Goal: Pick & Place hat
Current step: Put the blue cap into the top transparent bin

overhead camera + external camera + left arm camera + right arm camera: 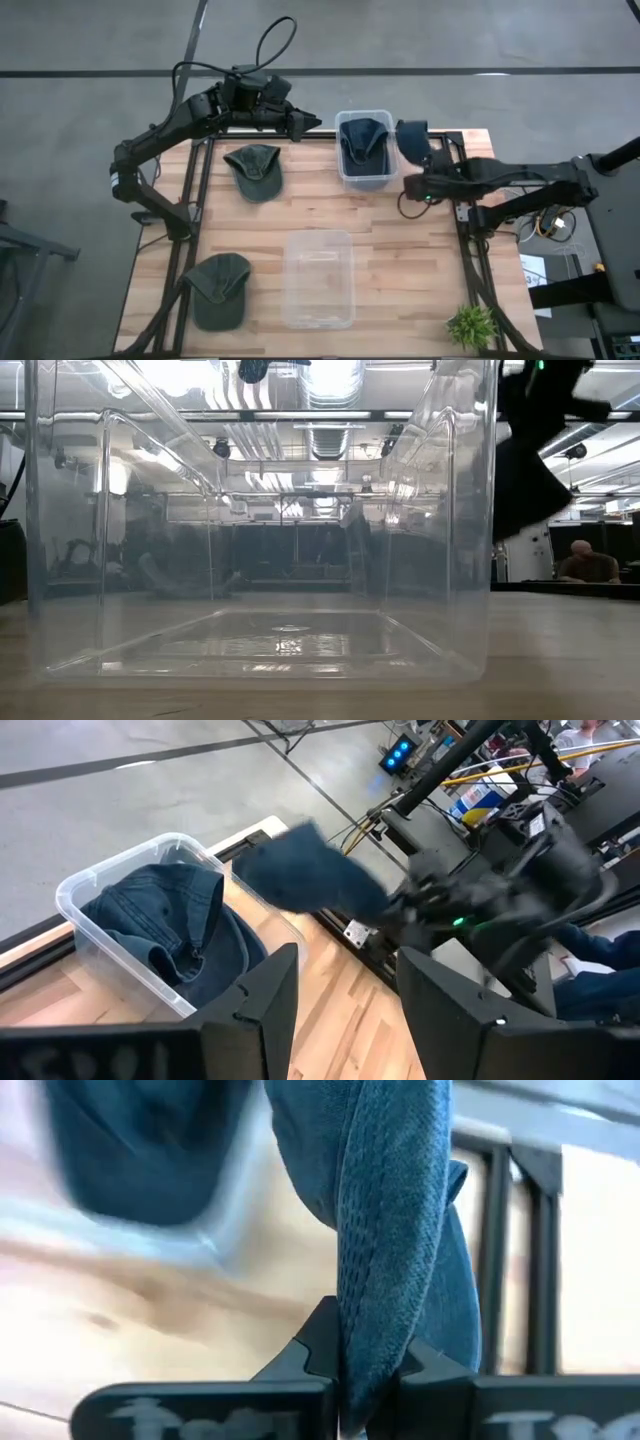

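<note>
My right gripper (418, 166) (365, 1370) is shut on a blue denim hat (411, 139) (390, 1200), raised just right of a small clear bin (364, 178). A second blue hat (362, 140) (165, 925) lies in that bin. In the low view the held hat (522, 480) hangs dark at upper right. My left gripper (312, 124) (345, 960) is open in the air at the table's far edge, left of the small bin. Two green hats (254, 170) (219, 289) lie flat on the table's left half. My right gripper pinches a folded edge of the blue hat (372, 1330) between its two fingers (315, 1342). More than one layer of cloth shows between them. The hat is lifted clear of the table and hangs slack below the gripper in the low view.
A large clear bin (320, 280) (300, 650) stands near the table's near edge, at its middle. A small green plant (470, 325) sits at the near right corner. Black frame rails (470, 240) run along both sides of the table. A person (588, 563) sits far behind the table.
</note>
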Controlling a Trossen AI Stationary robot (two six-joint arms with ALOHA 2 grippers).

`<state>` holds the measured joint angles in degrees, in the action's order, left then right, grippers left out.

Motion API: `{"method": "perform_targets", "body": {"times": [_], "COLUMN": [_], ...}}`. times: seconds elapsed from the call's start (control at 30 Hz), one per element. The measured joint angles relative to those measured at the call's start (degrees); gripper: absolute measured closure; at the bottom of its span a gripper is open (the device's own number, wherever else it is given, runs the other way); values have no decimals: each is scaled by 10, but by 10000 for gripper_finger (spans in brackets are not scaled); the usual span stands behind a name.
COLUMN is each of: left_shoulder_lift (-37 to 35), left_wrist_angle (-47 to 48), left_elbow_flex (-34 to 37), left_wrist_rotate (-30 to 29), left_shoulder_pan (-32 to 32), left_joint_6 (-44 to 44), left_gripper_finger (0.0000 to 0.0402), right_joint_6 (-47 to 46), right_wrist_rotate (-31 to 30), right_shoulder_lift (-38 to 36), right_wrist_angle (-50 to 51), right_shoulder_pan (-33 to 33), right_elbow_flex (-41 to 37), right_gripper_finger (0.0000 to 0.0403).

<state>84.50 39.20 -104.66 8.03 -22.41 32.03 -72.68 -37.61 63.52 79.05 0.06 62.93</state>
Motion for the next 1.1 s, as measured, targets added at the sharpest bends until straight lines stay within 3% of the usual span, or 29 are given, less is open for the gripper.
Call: {"method": "perform_targets", "body": {"times": [0.37, 0.47, 0.6, 0.77, 0.93, 1.1], "left_shoulder_lift": [0, 0, 0, -1, 8, 12], "left_wrist_angle": [0, -8, -48, -127, -224, -341], "left_elbow_flex": [0, 0, 0, 0, 0, 0], "left_wrist_rotate": [-1, -2, -21, -98, -173, -229], "left_shoulder_pan": [0, 3, 13, 42, 76, 101], "left_joint_6": [-9, -36, -118, -330, -496, -579], "left_gripper_finger": [239, 239, 239, 239, 239, 239], "right_joint_6": [28, 47, 141, 351, 483, 479], "right_wrist_rotate": [-108, -168, -234, -241, -170, -99], "right_shoulder_lift": [-10, -8, -10, -7, 20, 65], "right_wrist_angle": [27, -15, -173, -485, -771, -931], "right_shoulder_pan": [24, 28, 28, 28, 19, 4], "right_elbow_flex": [194, 234, 267, 264, 251, 253], "right_gripper_finger": [394, 394, 394, 394, 394, 394]}}
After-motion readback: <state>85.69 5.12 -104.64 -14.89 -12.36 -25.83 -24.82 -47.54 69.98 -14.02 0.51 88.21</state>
